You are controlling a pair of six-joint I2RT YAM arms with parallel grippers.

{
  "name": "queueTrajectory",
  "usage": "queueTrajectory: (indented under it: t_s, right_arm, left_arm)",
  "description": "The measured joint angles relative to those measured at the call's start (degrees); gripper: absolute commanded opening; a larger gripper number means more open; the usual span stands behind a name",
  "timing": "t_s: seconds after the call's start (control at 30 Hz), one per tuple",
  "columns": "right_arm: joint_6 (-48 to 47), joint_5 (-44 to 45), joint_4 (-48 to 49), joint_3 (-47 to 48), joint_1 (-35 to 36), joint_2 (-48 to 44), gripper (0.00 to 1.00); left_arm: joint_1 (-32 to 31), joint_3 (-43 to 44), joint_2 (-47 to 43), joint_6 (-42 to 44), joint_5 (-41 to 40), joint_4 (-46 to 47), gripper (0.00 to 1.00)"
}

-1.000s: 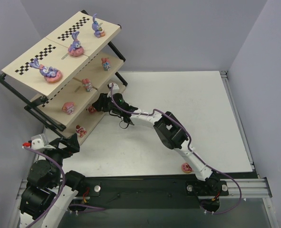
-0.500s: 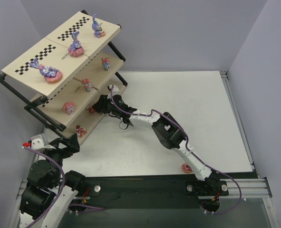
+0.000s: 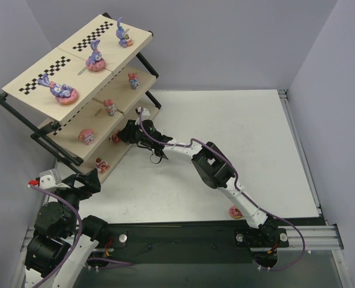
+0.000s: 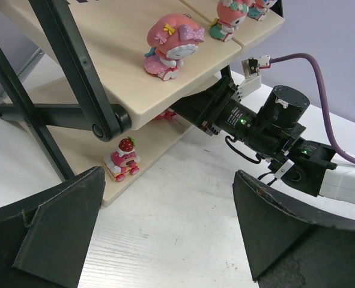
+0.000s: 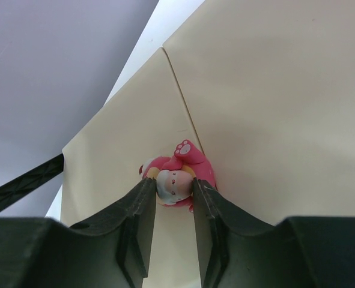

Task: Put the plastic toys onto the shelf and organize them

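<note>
Right gripper (image 5: 172, 186) has just narrowed to pinch the red figurine (image 5: 186, 157) on the shelf's (image 5: 255, 90) lowest board, likely repositioning it; left gripper (image 4: 168, 174) wide

- Shelf (image 3: 75, 63): boards of pale wood, smooth and matt; printed black-and-white checker strips on the top board.
- Shelf frame (image 4: 75, 78): black metal bars, satin sheen.
- Purple bunnies (image 3: 95, 58), pink figurine (image 5: 188, 158), strawberry-topped figure (image 4: 124, 161): moulded plastic, glossy.
- Table (image 3: 255, 144): white, matt, faint wood grain.
- Left gripper (image 4: 168, 180), right gripper (image 5: 172, 182): fingers of matt black plastic.
- Cable (image 4: 321, 63): smooth purple sheath.
- Rail (image 3: 309, 235): bare silvery metal.
</note>
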Motion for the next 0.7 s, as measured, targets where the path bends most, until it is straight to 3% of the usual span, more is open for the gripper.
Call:
queueTrajectory:
  t_s: [0.1,0.3,0.7]
  right_arm:
    - [0.3,0.0,0.0,0.1,0.0,0.0,0.14]
    - [3.1,0.1,0.6,-0.4,-0.2,0.0,0.04]
    - [22.7,3.8,12.9,-10.0,-1.2,-0.8,0.00]
  left_arm:
    - [0.0,0.0,0.0,0.0,0.0,0.0,0.97]
    - [0.0,0.0,0.0,0.0,0.0,0.0,0.97]
    - [0.0,0.0,0.0,0.0,-0.1,0.0,0.97]
